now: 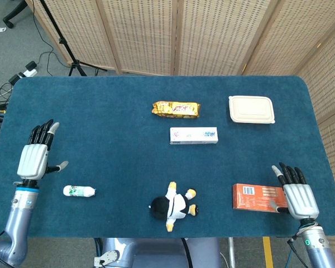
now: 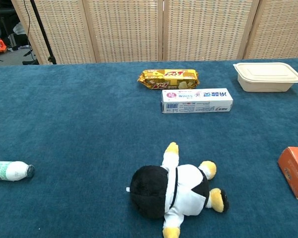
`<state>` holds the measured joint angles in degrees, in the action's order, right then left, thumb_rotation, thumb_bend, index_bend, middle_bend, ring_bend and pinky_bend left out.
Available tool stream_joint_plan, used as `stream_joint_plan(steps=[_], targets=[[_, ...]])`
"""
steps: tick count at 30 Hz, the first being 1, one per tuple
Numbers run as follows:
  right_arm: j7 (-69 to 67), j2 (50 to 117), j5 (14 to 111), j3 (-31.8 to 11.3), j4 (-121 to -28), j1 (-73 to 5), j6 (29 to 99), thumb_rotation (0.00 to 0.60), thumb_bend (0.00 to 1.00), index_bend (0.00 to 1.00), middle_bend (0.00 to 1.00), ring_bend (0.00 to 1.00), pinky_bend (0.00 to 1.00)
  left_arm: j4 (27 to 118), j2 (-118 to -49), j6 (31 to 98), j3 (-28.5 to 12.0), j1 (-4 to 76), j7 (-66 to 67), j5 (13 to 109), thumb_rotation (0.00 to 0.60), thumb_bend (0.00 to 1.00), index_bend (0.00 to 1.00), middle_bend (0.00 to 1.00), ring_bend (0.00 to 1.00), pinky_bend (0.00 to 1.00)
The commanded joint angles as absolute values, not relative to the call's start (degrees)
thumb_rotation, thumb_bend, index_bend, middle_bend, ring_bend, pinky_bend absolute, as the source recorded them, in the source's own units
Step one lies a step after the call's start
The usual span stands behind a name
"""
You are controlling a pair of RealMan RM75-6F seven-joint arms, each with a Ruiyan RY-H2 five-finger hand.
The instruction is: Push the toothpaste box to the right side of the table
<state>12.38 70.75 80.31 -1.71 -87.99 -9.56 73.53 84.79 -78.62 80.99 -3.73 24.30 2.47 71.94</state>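
While the toothpaste box (image 1: 194, 135) lies flat near the middle of the blue surface (image 1: 100, 111), neither hand touches it. It sits lengthwise, left to right, just in front of a gold snack packet (image 1: 177, 109), the two close but apart. Further right, near the back corner, stands a closed beige food container (image 1: 252, 109). In front of the toothpaste box, well apart from it, a penguin toy (image 1: 173, 206) lies face down close to the front edge, its black head pointing left.

An orange carton (image 1: 258, 197) lies at the front right. The right hand (image 1: 297, 195) is by the carton's right end, its fingers (image 1: 287, 174) straight and slightly spread, holding nothing; the thumb is over the carton's top near that end, and contact cannot be made out.

The left hand (image 1: 36, 157) is at the far left edge of the surface, well away from the toothpaste box, its fingers (image 1: 43, 131) stretched out and apart with the thumb out to the side, holding nothing. A small white bottle (image 1: 79, 191) with a green label lies on its side near that hand. The chest view shows neither hand.
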Motion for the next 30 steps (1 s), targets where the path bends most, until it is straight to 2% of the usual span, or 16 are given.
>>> stream_joint_plan(steps=[1, 6, 16, 20, 24, 30], targets=[[13.32, 71.02, 79.60, -2.32, -88.06, -9.86, 73.52, 0.600, 0.26, 0.00, 0.00, 0.00, 0.00, 85.91, -78.09, 82.74, -1.54, 21.37, 2.89, 73.40, 0.600, 0.00, 0.00, 0.00, 0.00, 0.00], [16.71, 69.84, 79.32, -3.64, -89.85, -10.93, 73.90, 0.600, 0.26, 0.00, 0.00, 0.00, 0.00, 84.12, -79.25, 84.88, -1.38, 19.00, 1.22, 75.15, 0.600, 0.00, 0.00, 0.00, 0.00, 0.00], [29.16, 67.09, 77.06, -7.08, -96.71, -15.50, 72.15, 0.600, 0.26, 0.00, 0.00, 0.00, 0.00, 82.75, -78.90, 80.94, -1.73, 17.97, -2.62, 76.12, 0.600, 0.00, 0.00, 0.00, 0.00, 0.00], [36.51, 67.17, 76.45, -8.17, -98.10, -18.97, 69.84, 0.600, 0.26, 0.00, 0.00, 0.00, 0.00, 81.61, -78.78, 79.61, -2.82, 17.86, -4.55, 75.75, 0.600, 0.00, 0.00, 0.00, 0.00, 0.00], [43.95, 67.86, 76.67, -8.87, -98.43, -22.16, 68.45, 0.600, 0.31, 0.00, 0.00, 0.00, 0.00, 80.90, -78.60, 78.46, -3.77, 17.73, -6.52, 75.37, 0.600, 0.00, 0.00, 0.00, 0.00, 0.00], [55.40, 69.94, 75.99, -9.66, -98.39, -27.35, 65.46, 0.600, 0.32, 0.00, 0.00, 0.00, 0.00, 79.92, -78.56, 76.33, -4.59, 17.87, -8.54, 75.16, 0.600, 0.00, 0.00, 0.00, 0.00, 0.00]])
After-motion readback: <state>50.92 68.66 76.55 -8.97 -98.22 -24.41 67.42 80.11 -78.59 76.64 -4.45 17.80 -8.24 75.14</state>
